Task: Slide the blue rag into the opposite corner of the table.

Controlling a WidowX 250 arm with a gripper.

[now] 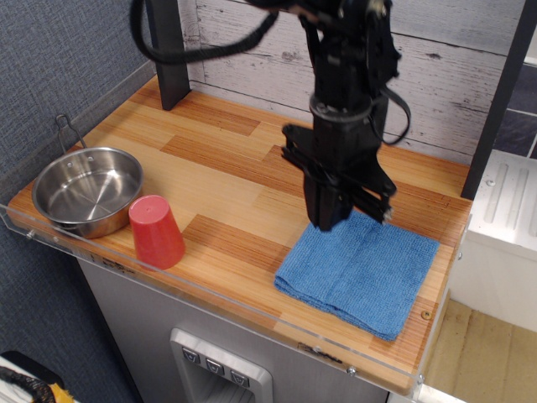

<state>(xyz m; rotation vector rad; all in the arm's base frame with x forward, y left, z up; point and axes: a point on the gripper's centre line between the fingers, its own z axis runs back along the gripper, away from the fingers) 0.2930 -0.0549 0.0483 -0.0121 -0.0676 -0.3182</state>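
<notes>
The blue rag (369,270) lies flat and folded at the front right corner of the wooden table (210,172). My gripper (352,218) hangs from the black arm, pointing down over the rag's back left part. Its fingertips are at or just above the cloth. The jaws look closed and hold nothing. The arm hides the tabletop behind the rag.
A steel bowl (86,191) sits at the front left corner, with an upside-down red cup (156,232) just to its right. A black post (168,50) stands at the back left corner. A clear acrylic strip (193,290) runs along the front edge.
</notes>
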